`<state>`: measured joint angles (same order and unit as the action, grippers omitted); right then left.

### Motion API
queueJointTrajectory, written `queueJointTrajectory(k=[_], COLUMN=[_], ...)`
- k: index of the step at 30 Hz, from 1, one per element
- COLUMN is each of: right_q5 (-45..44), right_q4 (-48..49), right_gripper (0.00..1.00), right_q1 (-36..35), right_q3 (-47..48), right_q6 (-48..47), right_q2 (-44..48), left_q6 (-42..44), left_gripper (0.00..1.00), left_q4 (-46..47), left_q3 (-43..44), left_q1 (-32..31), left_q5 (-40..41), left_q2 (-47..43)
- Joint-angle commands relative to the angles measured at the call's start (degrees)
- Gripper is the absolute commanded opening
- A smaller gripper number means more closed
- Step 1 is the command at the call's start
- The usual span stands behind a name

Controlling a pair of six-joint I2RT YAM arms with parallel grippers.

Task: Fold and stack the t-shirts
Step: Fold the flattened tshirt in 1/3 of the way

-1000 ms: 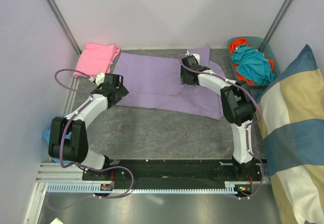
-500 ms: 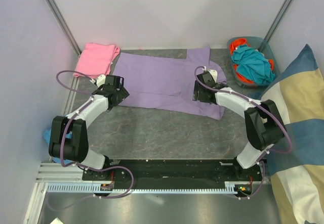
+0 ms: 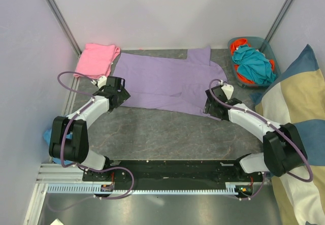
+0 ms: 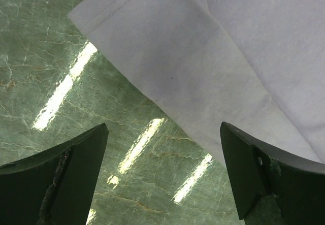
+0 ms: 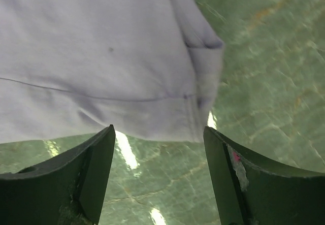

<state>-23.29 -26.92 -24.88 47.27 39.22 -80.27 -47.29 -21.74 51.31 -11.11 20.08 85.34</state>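
The lavender shirt lies spread flat on the far half of the glossy marbled table, soft and lightly creased. The left claw gapes wide and empty just short of the shirt's near-left stitched hem corner. The right claw, open less widely, hangs at the near-right corner, where the hem curls. The pink shirt sits at far left, perhaps folded.

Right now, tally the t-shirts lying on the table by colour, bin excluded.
Light purple soft cloth t-shirt, spread flat: 1
Pink soft cloth t-shirt, folded: 1
Total: 2
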Motion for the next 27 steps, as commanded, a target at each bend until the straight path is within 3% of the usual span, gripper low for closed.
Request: queueJointTrajectory(k=[1,19,27], right_q5=[-3.69,1.84,-4.64], right_q4=[-4.28,-3.60,-5.42], right_gripper=[0.79,0.79,0.79], right_q1=[0.01,-2.27,-3.50], right_q3=[-2.26,-5.60,-4.20], right_q6=[6.03,7.45,7.71], right_q2=[5.03,14.52,11.28], left_q6=[-1.49,-1.40,-1.67], left_gripper=[1.00,1.00,1.00], left_q4=[0.82,1.25,2.14], left_q3=[0.37,2.04,2.66], left_q1=[-0.22,1.96,4.08], left_q5=[1.46,3.39,3.04], left_q2=[0.09,1.14,4.31])
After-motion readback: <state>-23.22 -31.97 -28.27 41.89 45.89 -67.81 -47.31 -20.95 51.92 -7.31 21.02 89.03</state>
